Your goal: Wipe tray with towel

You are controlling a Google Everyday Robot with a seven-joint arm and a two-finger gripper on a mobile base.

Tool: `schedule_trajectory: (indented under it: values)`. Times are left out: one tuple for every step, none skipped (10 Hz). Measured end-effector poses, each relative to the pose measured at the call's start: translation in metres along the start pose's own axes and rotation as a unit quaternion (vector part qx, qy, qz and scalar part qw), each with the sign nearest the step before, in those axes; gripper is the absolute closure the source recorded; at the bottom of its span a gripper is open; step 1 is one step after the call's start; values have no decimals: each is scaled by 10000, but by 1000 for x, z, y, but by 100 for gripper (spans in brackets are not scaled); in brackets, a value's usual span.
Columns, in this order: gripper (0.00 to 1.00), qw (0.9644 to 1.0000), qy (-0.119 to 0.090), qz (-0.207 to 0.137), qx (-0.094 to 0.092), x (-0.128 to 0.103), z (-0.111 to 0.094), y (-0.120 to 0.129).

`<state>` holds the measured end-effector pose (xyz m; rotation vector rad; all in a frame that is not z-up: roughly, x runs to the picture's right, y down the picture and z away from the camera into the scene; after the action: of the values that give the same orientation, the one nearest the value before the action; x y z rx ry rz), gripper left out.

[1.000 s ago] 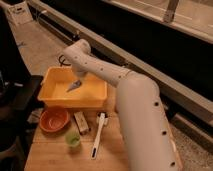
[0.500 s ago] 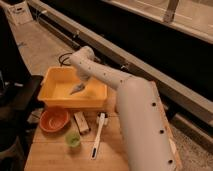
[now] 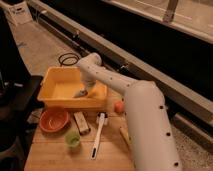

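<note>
One arm reaches down into the yellow tray (image 3: 61, 86), centre left of frame on the bench (image 3: 50, 156). Tool (image 3: 81, 92) sits low at the tray's right end. It is closed.

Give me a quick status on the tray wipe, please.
Gripper down inside yellow tray, right end. Grey towel bunched under it. Bowl, cup, brush outside the tray.
</note>
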<state>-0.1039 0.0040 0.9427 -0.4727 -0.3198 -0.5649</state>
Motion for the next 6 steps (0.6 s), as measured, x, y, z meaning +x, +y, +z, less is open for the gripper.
schedule_trajectory:
  values:
    - [100, 10000, 0, 1, 2, 0, 0, 0]
    - [100, 10000, -17, -15, 4, -3, 0, -2]
    - [100, 10000, -8, -5, 3, -1, 0, -1]
    - [100, 10000, -6, 2, 3, -1, 0, 0]
    - [100, 10000, -28, 16, 4, -2, 1, 0]
    - [100, 9997, -179, 147, -13, -2, 6, 7]
